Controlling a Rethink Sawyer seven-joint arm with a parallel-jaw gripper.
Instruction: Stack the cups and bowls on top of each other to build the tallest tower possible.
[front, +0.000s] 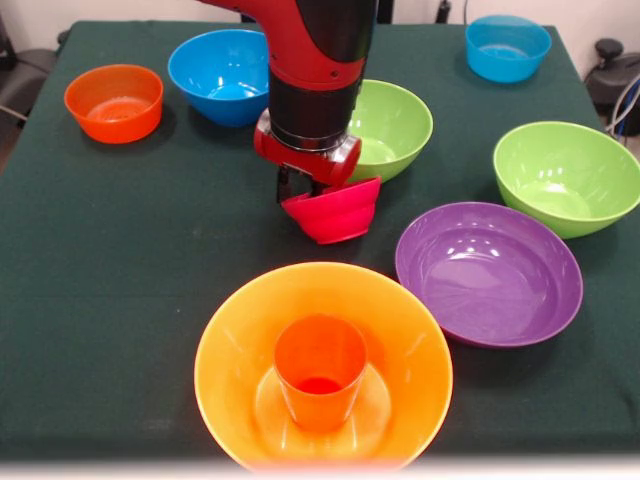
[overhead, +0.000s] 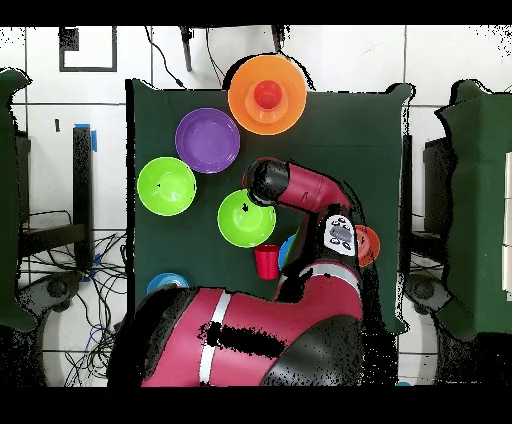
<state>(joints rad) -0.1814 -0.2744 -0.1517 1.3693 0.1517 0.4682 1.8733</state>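
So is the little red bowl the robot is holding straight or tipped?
Tipped. The small crimson plastic bowl rests slanted at the gripper, its rim higher on one side, its base still on the green tablecloth.

Dark green table (front: 120, 260) carries bowls (front: 488, 272) and, seemingly, a red cup (overhead: 266, 262).

Big orange bowl (front: 322, 370): we see glossy, slightly see-through plastic.
Orange cup (front: 320, 372): we see smooth plastic.
Purple bowl (front: 488, 272): we see shiny plastic with bright glints.
Lime green bowls (front: 566, 177): we read them as glossy plastic.
Small crimson bowl (front: 335, 211): we see smooth plastic with stepped sides.
Table cover (front: 110, 250): we see matt dark green cloth.
Arm shell (front: 320, 40): we see glossy red and black casing.
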